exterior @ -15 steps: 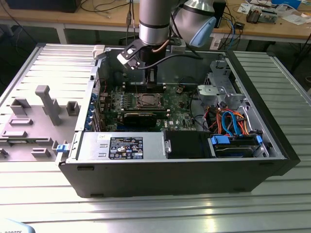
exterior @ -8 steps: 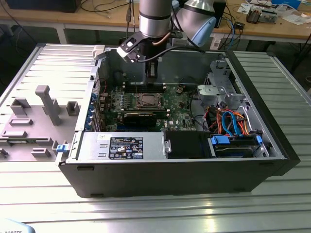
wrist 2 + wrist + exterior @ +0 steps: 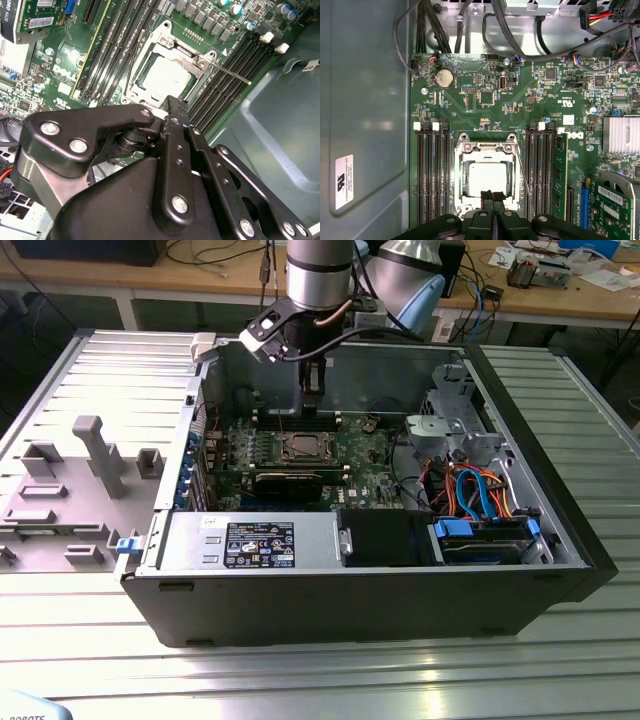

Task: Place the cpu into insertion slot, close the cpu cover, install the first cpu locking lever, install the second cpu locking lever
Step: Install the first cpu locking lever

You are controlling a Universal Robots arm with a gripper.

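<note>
Lever step, by the look of it: cpu (image 3: 487, 176) seated; cpu cover (image 3: 485, 145) down.
Fingers (image 3: 487, 198) closed, empty, above cover; locking lever (image 3: 525, 182) appears unlatched; you'd need to press & hook it.

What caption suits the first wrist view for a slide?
Shut end effector hovers over the cpu, framed by its metal cover.

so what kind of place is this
Probably a robotics lab or test workshop: an open black desktop computer case sits on a ribbed grey metal table, a silver robot arm reaches into it, and cluttered wooden workbenches with cables stand behind.
</note>
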